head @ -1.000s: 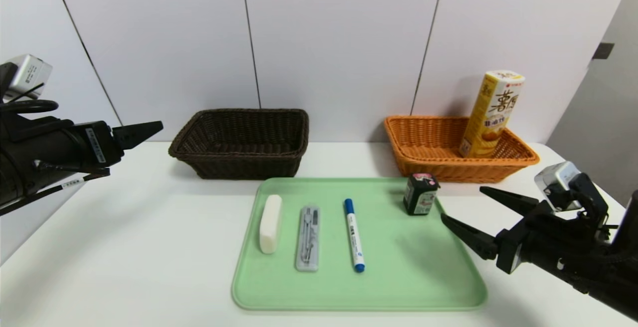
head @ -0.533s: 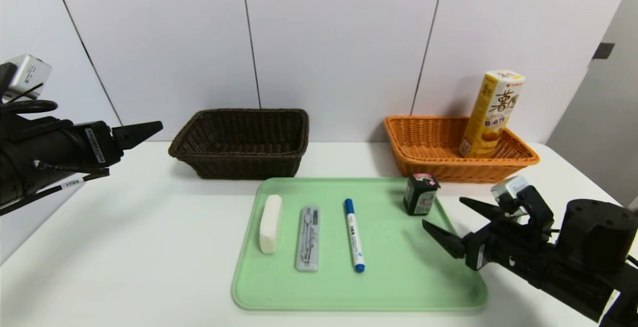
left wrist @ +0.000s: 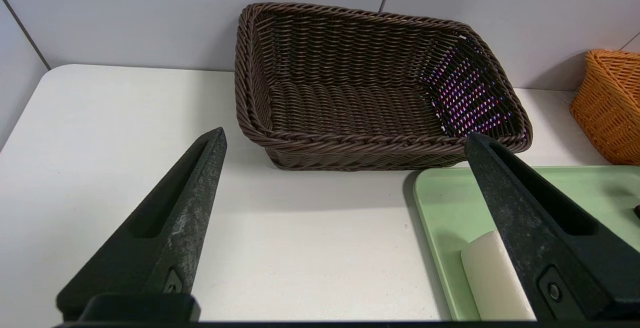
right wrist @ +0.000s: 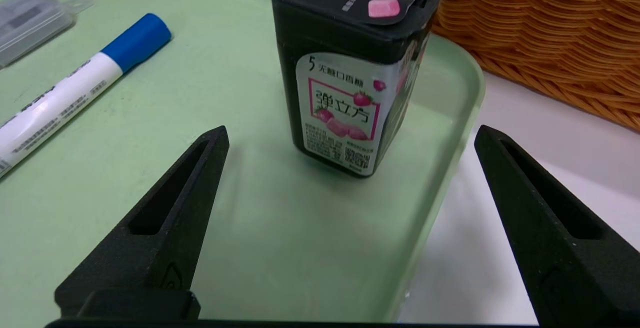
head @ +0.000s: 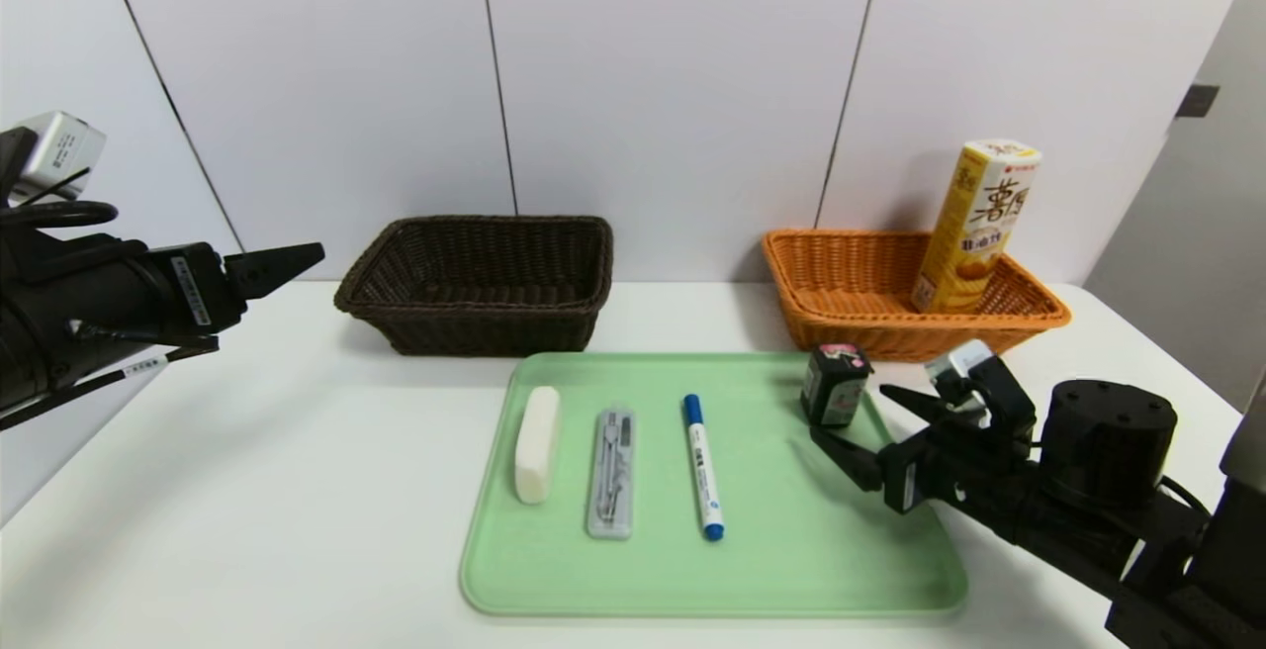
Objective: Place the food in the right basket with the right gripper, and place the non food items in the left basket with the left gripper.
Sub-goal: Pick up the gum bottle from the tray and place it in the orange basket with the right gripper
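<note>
The small black packet with a pink top (head: 834, 387) (right wrist: 350, 68) stands upright at the far right corner of the green tray (head: 791, 530). My right gripper (head: 851, 412) (right wrist: 351, 132) is open just short of it, one finger over the tray, the other over the table beside it. The tall yellow carton (head: 974, 224) leans inside the orange-tan basket (head: 841, 283). On the tray lie the white block (head: 536, 429), the grey tool case (head: 611, 471) and the blue-capped marker (head: 701, 466). My left gripper (head: 297, 258) (left wrist: 345, 137) hangs open at the far left, short of the dark brown basket (head: 475, 318).
Both baskets stand against the back wall, with bare white table between them. The tray's raised rim (right wrist: 450, 168) runs under my right gripper. A grey panel (head: 1187, 233) stands at the table's right side.
My right gripper has moved left and lower, from off the tray's right side to just in front of the black packet, staying open. The left arm has not moved.
</note>
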### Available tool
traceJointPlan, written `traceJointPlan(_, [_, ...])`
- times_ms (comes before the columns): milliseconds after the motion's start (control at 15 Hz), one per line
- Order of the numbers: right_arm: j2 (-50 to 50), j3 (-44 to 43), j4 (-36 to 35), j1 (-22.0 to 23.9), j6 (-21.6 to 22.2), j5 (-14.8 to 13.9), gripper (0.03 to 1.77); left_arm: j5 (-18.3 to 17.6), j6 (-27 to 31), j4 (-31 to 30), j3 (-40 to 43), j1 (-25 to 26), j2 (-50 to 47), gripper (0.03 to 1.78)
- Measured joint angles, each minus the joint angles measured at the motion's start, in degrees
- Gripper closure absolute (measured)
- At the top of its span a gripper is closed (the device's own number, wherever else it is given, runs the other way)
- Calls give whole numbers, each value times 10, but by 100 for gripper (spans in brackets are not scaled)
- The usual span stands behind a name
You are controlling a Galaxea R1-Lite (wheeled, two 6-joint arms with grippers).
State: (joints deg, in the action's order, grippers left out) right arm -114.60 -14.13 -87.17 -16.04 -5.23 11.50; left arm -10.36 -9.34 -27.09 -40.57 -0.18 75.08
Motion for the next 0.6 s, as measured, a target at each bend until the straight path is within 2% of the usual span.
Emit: traceJointPlan(600, [-22, -43, 0, 0, -1, -16, 11, 0, 5, 0, 6, 0, -1, 12])
